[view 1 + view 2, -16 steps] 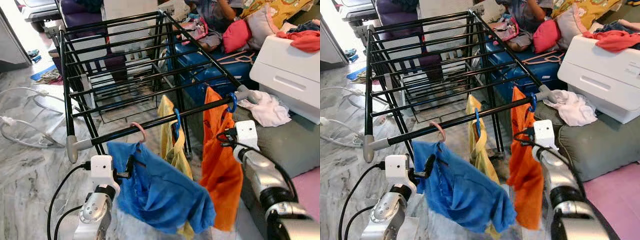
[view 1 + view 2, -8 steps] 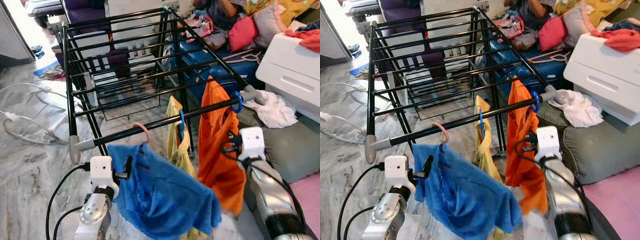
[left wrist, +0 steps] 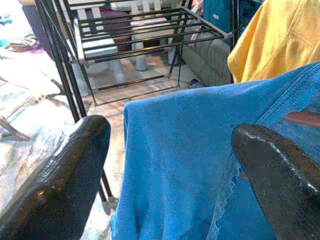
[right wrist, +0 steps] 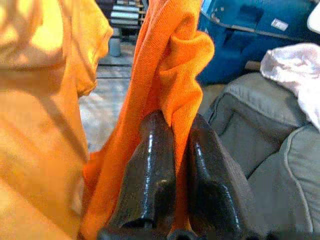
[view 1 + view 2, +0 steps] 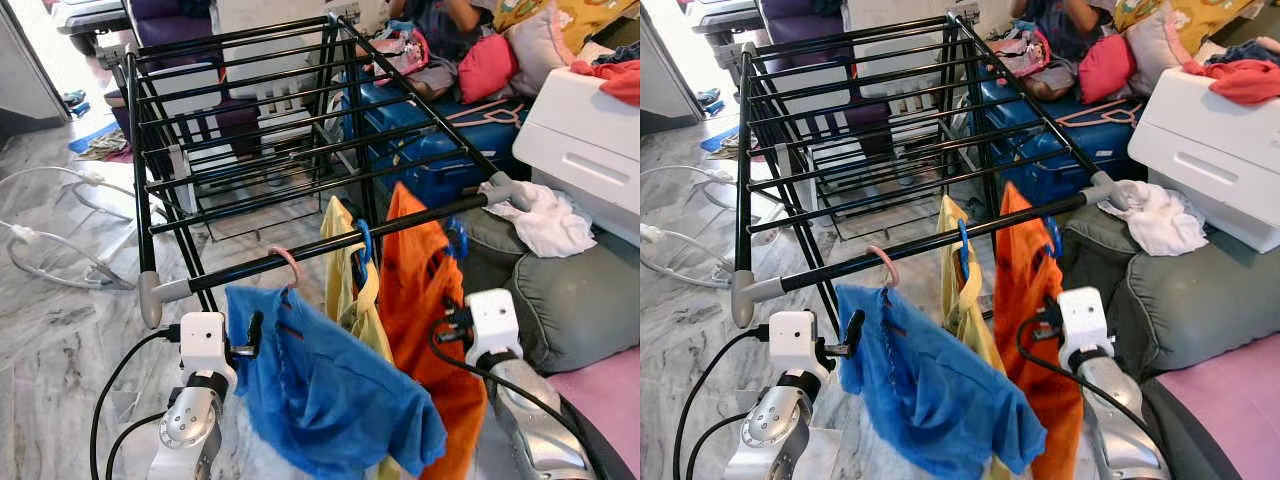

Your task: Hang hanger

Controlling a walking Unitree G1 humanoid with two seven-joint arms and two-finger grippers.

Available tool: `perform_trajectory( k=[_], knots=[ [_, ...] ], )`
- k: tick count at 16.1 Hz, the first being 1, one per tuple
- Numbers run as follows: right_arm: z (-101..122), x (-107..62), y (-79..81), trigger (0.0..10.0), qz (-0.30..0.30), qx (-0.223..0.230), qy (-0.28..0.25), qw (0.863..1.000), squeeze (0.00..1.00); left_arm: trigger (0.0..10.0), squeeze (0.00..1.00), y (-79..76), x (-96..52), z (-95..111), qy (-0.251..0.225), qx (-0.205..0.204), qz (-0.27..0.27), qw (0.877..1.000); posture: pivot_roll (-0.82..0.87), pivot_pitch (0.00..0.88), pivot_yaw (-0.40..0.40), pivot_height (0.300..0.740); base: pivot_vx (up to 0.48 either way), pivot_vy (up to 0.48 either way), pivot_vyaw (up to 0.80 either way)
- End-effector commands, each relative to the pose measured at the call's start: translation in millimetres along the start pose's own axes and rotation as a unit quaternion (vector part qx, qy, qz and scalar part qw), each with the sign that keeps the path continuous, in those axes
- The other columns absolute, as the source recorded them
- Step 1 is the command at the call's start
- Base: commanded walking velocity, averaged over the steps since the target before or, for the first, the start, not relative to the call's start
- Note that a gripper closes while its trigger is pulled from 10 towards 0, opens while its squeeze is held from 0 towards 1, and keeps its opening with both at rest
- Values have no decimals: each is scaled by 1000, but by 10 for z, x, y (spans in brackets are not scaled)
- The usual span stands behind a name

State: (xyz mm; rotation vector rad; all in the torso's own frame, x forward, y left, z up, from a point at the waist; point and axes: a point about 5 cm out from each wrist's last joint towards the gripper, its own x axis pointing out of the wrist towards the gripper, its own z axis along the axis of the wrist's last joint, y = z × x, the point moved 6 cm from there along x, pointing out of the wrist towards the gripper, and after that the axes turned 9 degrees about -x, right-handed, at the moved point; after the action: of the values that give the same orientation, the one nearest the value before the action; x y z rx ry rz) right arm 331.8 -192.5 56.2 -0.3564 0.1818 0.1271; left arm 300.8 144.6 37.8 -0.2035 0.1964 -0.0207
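Note:
A black drying rack (image 5: 230, 275) stands before me. On its front rail hang a blue shirt (image 5: 330, 390) on a pink hanger (image 5: 288, 265) and a yellow garment (image 5: 340, 250) on a blue hanger (image 5: 362, 245). An orange garment (image 5: 415, 290) hangs just right of the yellow one. Its blue hanger hook (image 5: 457, 238) is blurred and sits slightly below the rail. My right gripper (image 4: 177, 125) is shut on the orange cloth, which is pinched between its black fingers (image 4: 150, 170). My left gripper (image 3: 170, 132) is open at the blue shirt's left edge, with cloth between its spread fingers.
To the right are a grey cushion (image 5: 560, 300), a white cloth (image 5: 545, 220) and a white drawer unit (image 5: 585, 150). A blue case (image 5: 440, 140) lies behind the rack, with a person (image 5: 440, 20) sitting beyond it. Cables (image 5: 50, 260) trail over the marble floor on the left.
My right gripper has drawn the orange garment to the left. Its blue hook has left its place near the rail's right end. The left arm stays put.

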Motion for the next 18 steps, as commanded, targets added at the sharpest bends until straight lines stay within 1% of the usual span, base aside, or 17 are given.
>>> perform_trajectory(
  k=[1, 7, 18],
  knots=[
    [153, 33, -15, 10000, -4, -4, -21, 1000, 0, 10000, 0, 20, 1, 9, 0, 8, 1, 1000, -155, 0, 92, 740, -274, 0, 0],
    [135, 2, -38, 10000, -6, -8, -11, 1000, 0, 10000, 0, 3, -5, 6, 1, 4, 3, 1000, -160, 0, 87, 740, -368, 0, 0],
    [162, 48, 4, 10000, -8, -3, -7, 1000, 0, 10000, 0, 22, 13, 23, 0, 4, 7, 1000, -156, 0, 87, 740, -415, 0, 0]
  ],
)
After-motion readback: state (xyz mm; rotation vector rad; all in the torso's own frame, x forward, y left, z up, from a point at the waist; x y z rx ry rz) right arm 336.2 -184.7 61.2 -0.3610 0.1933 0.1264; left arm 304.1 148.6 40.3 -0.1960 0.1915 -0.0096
